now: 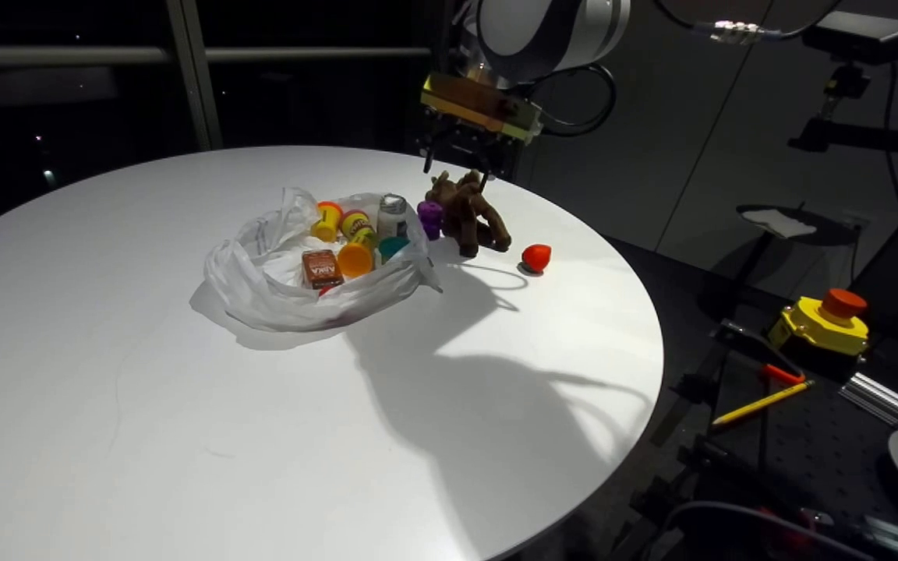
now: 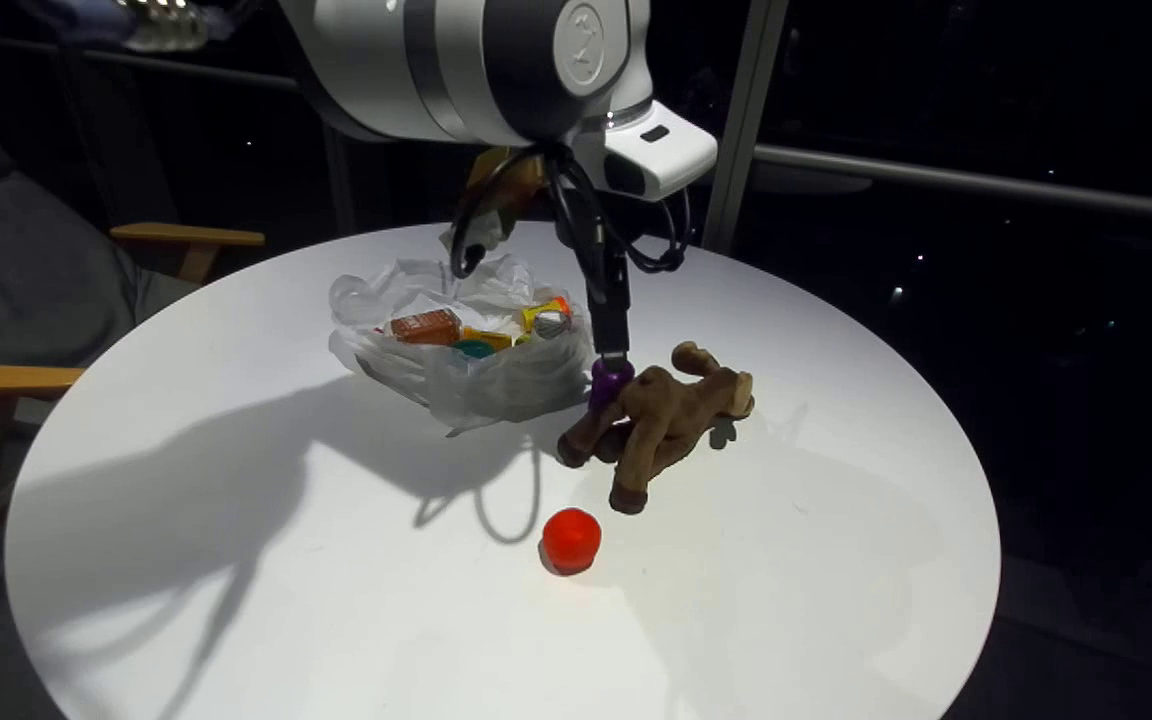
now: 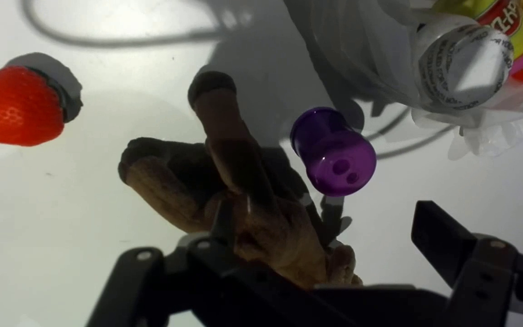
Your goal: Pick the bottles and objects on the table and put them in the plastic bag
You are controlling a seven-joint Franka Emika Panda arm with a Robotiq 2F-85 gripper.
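The white plastic bag (image 1: 293, 308) lies open on the table in both exterior views (image 2: 526, 385). It holds a brown box (image 1: 322, 269), several yellow and orange tubs (image 1: 327, 221) and a silver-topped bottle (image 1: 392, 218). A purple shaker-like object (image 3: 336, 156) stands beside the bag. A brown plush animal (image 2: 671, 415) lies next to it, legs splayed. A red strawberry (image 3: 16, 106) lies apart from them. My gripper (image 3: 325, 218) is open and empty. It hovers above the plush animal (image 1: 464, 214), with the left finger over its body in the wrist view and the right over bare table.
The round white table (image 1: 184, 436) carries all these things. Beside it in an exterior view are a yellow and red emergency stop (image 1: 819, 323), a pencil (image 1: 762, 403) on a dark surface and a camera (image 1: 862, 37) on a stand. A chair (image 2: 26, 270) stands behind the table.
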